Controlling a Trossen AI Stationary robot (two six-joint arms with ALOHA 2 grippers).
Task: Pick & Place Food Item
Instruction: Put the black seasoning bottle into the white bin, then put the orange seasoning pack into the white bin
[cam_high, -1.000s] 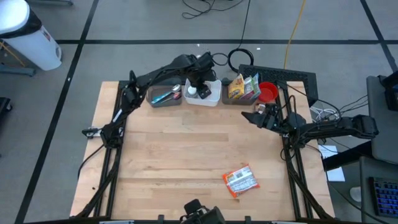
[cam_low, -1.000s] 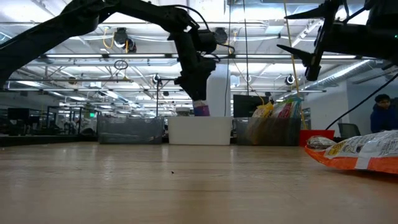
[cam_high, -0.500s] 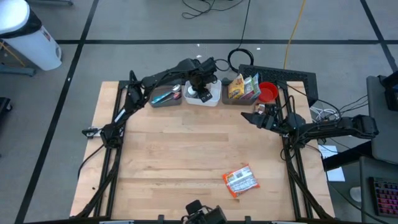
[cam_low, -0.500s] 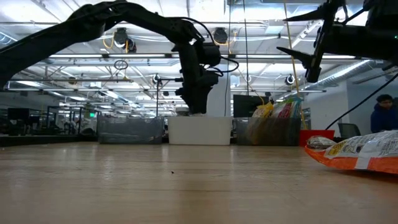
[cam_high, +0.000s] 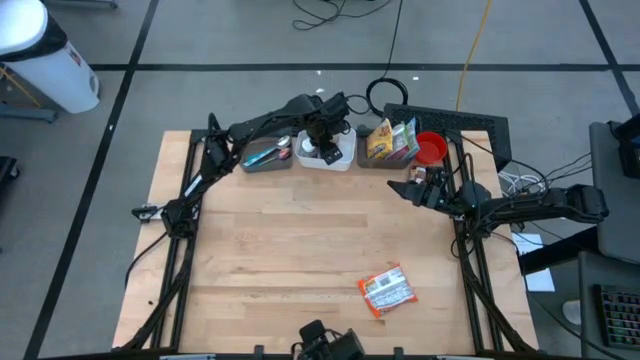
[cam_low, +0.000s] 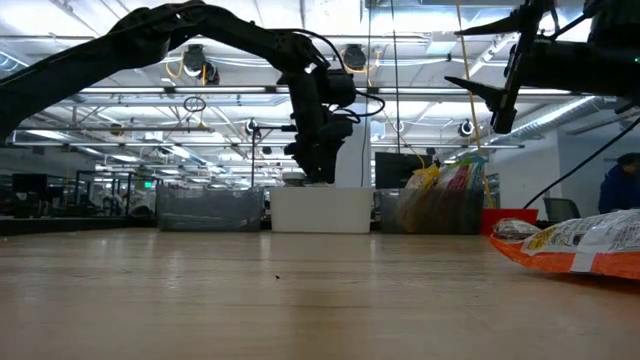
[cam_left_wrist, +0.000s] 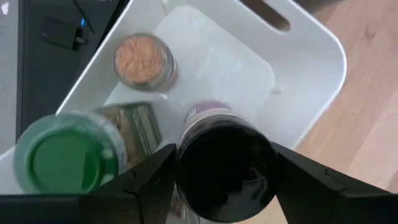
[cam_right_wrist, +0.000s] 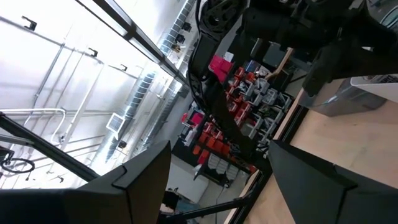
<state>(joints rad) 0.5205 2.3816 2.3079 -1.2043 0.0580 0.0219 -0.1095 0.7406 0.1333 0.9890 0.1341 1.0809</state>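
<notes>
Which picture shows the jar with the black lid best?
The left wrist view: the black-lidded jar fills the middle, between the left tool's fingers, inside the white bin. In the high view the left tool covers it. The low view hides it behind the bin's wall. The right wrist view misses it.

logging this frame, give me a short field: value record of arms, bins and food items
left gripper: inside the white bin, fingers either side of a black-lidded jar
right gripper: open, raised at the table's right side
white bin contents: green-lidded jar, brown-topped jar
grey bin: left of the white bin
snack bag: flat near the front edge
</notes>
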